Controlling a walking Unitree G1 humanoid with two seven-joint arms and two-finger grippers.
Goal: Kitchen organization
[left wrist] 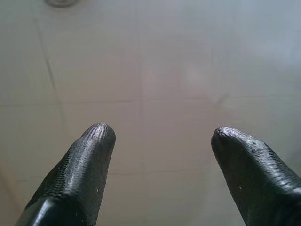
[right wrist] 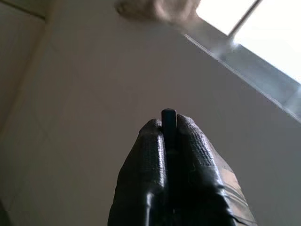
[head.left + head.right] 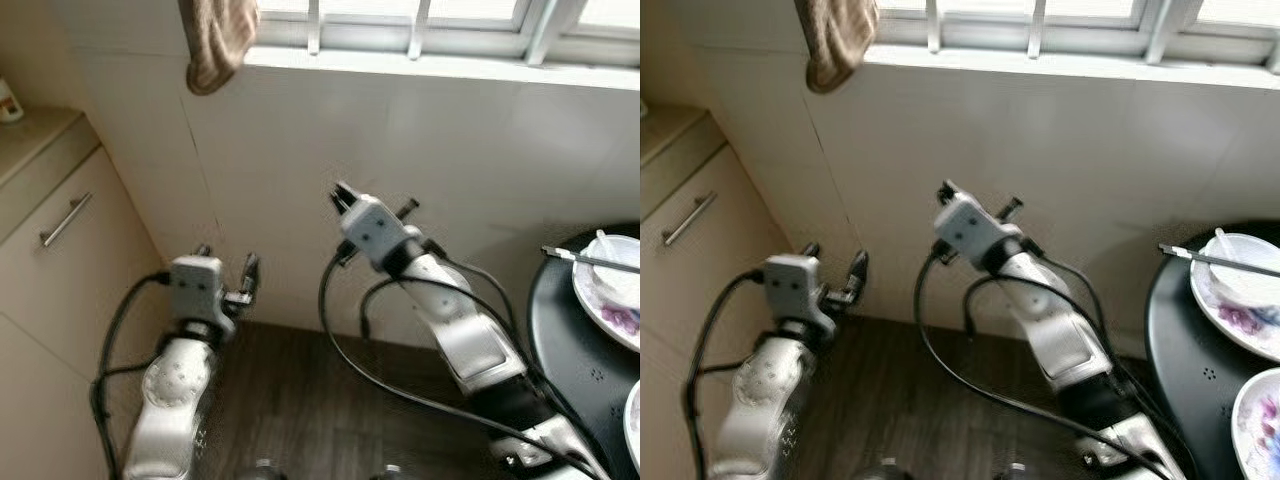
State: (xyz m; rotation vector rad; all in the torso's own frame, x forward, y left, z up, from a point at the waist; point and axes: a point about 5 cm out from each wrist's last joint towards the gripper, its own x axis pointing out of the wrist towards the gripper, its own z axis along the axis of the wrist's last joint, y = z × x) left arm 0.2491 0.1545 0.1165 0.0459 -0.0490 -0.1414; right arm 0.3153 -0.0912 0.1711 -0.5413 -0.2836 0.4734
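My right gripper (image 3: 342, 196) is raised in front of the white tiled wall (image 3: 420, 150), below the window sill. In the right wrist view its fingers (image 2: 150, 141) are pressed on a thin dark flat stick (image 2: 169, 117) whose tip pokes out between them. My left gripper (image 3: 228, 262) is lower and to the left, pointing at the same wall; it stands open with nothing between the fingers (image 1: 89, 155). A brown cloth (image 3: 215, 40) hangs from the window sill at the upper left.
A black round table (image 3: 560, 340) at the right carries a flowered plate (image 3: 600, 300) with a white bowl (image 3: 620, 275), a spoon and a long utensil across it. A beige cabinet (image 3: 60, 270) with a bar handle (image 3: 65, 220) stands at the left. Dark wood floor (image 3: 300, 400) lies below.
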